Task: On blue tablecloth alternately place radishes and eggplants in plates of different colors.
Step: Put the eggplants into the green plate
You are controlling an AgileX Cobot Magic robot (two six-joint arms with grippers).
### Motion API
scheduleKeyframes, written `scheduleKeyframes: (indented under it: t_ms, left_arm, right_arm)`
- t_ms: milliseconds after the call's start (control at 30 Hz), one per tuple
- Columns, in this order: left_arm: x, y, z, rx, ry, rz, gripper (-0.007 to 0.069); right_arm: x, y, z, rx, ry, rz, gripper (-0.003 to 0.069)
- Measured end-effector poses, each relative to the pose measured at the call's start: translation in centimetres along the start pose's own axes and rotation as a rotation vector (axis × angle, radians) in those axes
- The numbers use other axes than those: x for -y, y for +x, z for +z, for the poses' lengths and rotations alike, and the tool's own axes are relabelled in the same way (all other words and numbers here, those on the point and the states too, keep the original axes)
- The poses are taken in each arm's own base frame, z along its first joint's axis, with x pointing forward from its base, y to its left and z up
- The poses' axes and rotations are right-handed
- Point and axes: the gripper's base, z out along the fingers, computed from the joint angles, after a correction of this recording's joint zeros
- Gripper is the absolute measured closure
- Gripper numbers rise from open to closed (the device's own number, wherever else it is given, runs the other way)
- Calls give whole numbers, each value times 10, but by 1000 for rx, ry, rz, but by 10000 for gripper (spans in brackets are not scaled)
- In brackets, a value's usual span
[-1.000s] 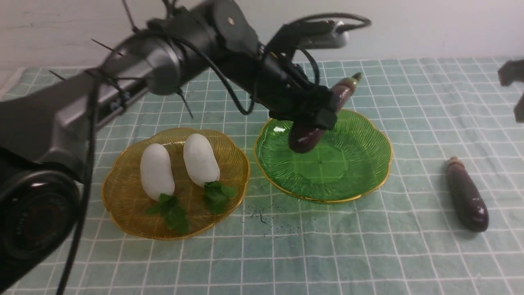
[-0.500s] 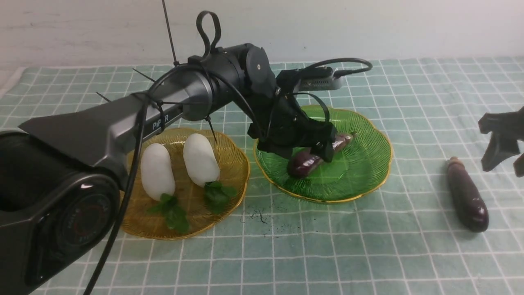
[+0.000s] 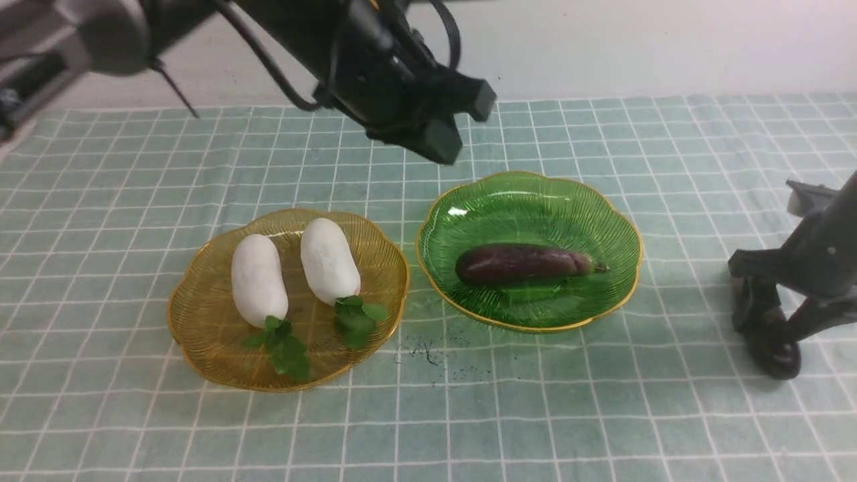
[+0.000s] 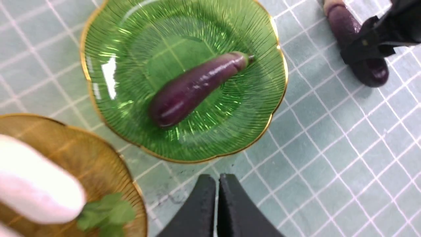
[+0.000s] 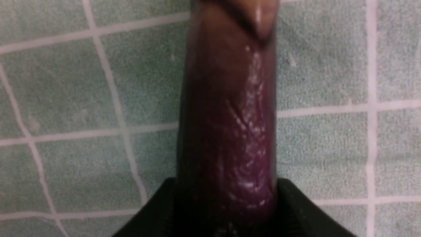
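Two white radishes lie side by side in the amber plate on the blue tablecloth. One purple eggplant lies across the green plate. My left gripper hangs high above the cloth behind the plates, shut and empty. At the right, the second eggplant lies on the cloth. My right gripper is down over it, one finger at each of its sides.
Dark specks dot the cloth just in front of the gap between the two plates. A white wall runs along the back. The cloth's left edge shows at the far left.
My left gripper let go of the eggplant in the green plate, rose up and back, and shut. My right gripper came down over the second eggplant and is closing on it.
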Motion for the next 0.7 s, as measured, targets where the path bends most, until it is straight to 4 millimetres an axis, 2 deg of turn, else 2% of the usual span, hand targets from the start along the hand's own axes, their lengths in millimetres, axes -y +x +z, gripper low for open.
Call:
scheduleKeyframes:
  t_ms: [100, 167, 267, 367, 467, 533, 700]
  left_arm:
    - [12, 11, -55, 78, -16, 31, 632]
    - [17, 20, -74, 104, -18, 38, 632]
    - [22, 43, -92, 110, -15, 39, 632]
    - [24, 64, -96, 107, -14, 32, 632]
    - [24, 84, -92, 98, -7, 15, 632]
    - [24, 97, -89, 93, 0, 4, 632]
    - [25, 123, -86, 69, 20, -18, 632]
  right_arm:
    - [-15, -9, -30, 66, -79, -5, 324]
    - [-31, -15, -51, 132, -145, -26, 324]
    - [-65, -22, -83, 240, -264, -97, 324]
    - [-105, -26, -100, 326, -338, -204, 324]
    - [-135, -30, -103, 391, -363, -270, 324]
    - [-153, -34, -99, 422, -370, -300, 324]
    - [-182, -48, -67, 436, -373, -336, 324]
